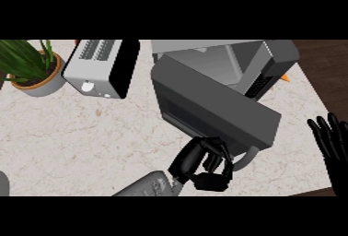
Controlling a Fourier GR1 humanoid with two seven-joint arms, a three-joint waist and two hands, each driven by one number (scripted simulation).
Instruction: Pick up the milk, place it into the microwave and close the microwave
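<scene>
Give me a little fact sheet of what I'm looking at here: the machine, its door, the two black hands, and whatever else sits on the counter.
microwave: at the counter's far right, cavity open
microwave door: swung partway, grey handle at its near edge
milk: not visible
left hand: fingers curled, at the door's near edge by the handle
right hand: open, fingers up, resting at the right edge
toaster: far left of the microwave
potted plant: far left corner
counter: pale marble top
</scene>
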